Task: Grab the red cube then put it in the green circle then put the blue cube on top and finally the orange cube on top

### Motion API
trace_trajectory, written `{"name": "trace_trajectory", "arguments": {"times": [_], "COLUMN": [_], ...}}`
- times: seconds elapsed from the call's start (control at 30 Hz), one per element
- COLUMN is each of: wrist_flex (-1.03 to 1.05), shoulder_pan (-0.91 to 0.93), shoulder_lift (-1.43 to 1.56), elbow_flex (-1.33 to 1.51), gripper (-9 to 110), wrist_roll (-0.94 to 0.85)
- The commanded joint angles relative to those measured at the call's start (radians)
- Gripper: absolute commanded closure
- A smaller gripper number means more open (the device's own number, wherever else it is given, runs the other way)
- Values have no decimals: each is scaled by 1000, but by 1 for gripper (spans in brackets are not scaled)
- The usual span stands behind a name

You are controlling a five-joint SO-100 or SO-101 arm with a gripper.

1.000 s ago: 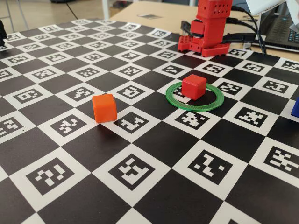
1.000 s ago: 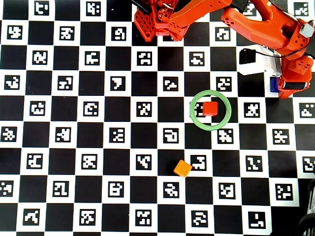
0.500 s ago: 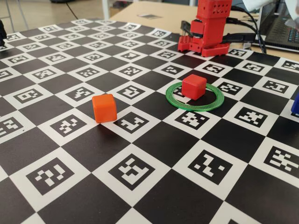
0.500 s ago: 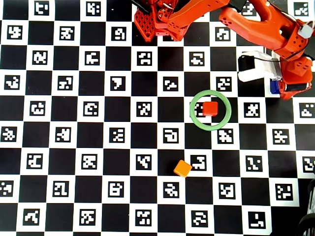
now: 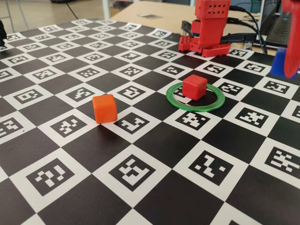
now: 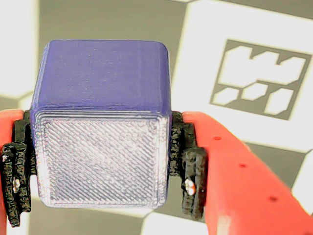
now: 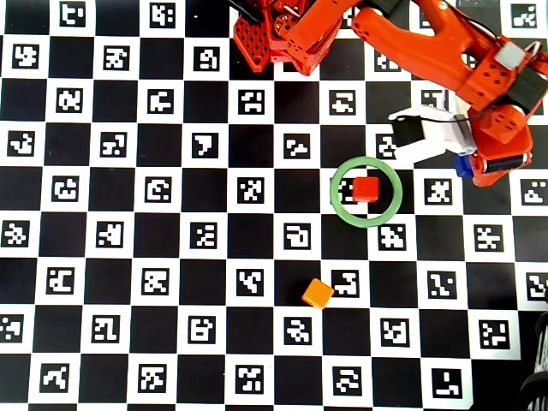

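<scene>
- Leftmost in the overhead view, the orange cube point(image 7: 318, 294) sat alone on the checkered board point(image 7: 154, 342) — untouched, its turn being last.
- Centrally, the red cube point(image 7: 366, 188) rested inside the green circle point(image 7: 339, 208), ready as base.
- Rightmost, the gripper point(image 6: 102, 161) was clamped on the blue cube point(image 6: 100, 122), raised for stacking.

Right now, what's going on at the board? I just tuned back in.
The gripper is shut on the blue cube and holds it off the board, right of the green circle in the overhead view. The red cube already sits inside the circle, at about its centre in that view. The orange cube waits on the board, apart from both. Nothing is stacked yet.
</scene>
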Motion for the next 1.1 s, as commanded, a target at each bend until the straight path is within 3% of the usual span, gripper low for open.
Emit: {"name": "trace_trajectory", "arguments": {"times": [0.0, 0.27, 0.57, 1.07], "wrist_flex": [25, 54, -46, -153], "shoulder_pan": [84, 256, 365, 374], "shoulder_lift": [204, 298, 310, 347], "elbow_flex": [5, 166, 324, 474], "gripper": [93, 93, 93, 93], "wrist_roll": [-84, -204, -202, -192]}}
